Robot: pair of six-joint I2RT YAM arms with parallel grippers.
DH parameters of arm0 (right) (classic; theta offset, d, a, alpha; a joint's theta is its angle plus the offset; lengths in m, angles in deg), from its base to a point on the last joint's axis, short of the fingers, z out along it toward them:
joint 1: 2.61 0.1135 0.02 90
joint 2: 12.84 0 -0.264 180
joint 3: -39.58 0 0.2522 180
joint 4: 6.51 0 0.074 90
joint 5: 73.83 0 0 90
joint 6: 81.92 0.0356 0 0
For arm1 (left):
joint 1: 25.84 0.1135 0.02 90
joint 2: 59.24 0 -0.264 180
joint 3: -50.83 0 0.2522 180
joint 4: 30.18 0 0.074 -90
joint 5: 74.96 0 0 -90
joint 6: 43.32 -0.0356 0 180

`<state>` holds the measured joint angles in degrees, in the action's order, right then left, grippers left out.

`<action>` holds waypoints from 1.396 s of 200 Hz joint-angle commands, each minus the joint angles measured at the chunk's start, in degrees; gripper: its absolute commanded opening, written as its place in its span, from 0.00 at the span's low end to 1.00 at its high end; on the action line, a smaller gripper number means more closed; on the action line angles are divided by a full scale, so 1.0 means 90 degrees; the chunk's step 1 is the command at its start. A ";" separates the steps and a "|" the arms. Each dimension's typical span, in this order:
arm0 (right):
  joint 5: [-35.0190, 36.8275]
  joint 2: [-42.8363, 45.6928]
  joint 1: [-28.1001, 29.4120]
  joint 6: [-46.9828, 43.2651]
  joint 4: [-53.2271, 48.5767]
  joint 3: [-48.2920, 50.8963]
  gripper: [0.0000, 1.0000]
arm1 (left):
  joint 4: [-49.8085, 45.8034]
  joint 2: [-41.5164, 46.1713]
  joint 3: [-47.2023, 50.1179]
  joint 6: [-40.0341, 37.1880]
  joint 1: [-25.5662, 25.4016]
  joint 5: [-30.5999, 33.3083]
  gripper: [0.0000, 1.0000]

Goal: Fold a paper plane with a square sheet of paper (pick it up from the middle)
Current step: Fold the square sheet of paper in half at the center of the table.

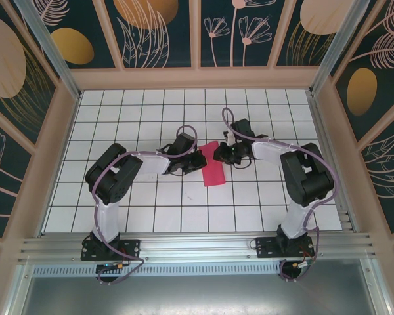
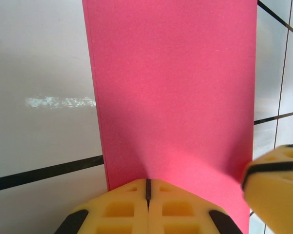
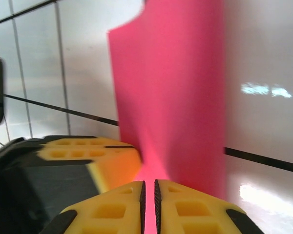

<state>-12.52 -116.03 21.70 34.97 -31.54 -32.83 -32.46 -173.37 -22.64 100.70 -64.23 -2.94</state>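
white gridded table (image 1: 136, 194): the square sheet of paper (image 1: 213, 172), folded narrow, sits at centre; left gripper (image 2: 148, 187) pinches an edge, right gripper (image 3: 149, 187) is part open by the other; best lifted evenly, layers aligned

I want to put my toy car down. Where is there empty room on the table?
On the white grid table, free: the far rows along the back wall, the tiles by the left wall, and the near row between the left arm and right arm. Crowded: the middle, where the left gripper pinches the pink paper and the right gripper is beside it.
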 commanded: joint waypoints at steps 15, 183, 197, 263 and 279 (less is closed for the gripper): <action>-0.0250 -0.0273 -0.0243 -0.0183 0.0335 0.0385 0.18 | -0.0695 -0.0417 0.0025 -0.0182 -0.0012 0.0366 0.07; -0.1336 0.0390 -0.0431 -0.0273 0.0593 0.1225 0.19 | -0.0847 -0.0503 -0.0105 -0.0279 -0.0012 0.0347 0.06; -0.1358 0.0196 -0.0433 -0.0305 0.0638 0.1298 0.19 | -0.0856 -0.0512 -0.0108 -0.0288 -0.0011 0.0349 0.06; -0.0974 0.0327 -0.0375 -0.0364 0.0254 0.1150 0.20 | -0.0857 -0.0516 -0.0112 -0.0306 -0.0011 0.0337 0.06; -0.1183 0.0611 -0.0343 -0.0314 0.0281 0.1179 0.20 | -0.0856 -0.0521 -0.0111 -0.0309 -0.0010 0.0347 0.06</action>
<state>-22.62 -114.68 18.12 33.36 -26.97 -22.05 -33.73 -174.33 -24.45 99.39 -64.21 -2.96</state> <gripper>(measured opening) 0.201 0.070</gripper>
